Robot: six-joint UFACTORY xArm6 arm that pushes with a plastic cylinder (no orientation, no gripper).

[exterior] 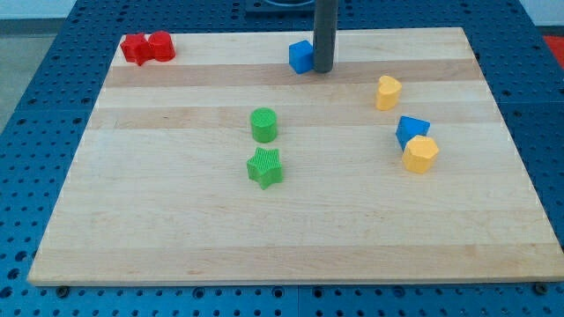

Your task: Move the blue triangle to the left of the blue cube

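One camera looks down obliquely over the whole wooden board point(291, 229).

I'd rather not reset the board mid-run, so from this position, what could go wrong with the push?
1. My tip sits against the right side of a blue block near the board's top edge; a skewed push could slide it off.
2. The other blue block touches the yellow block, so pushing it may drag that along.
3. Which blue block is the triangle is easy to tell; I am unlikely to shove the wrong one.
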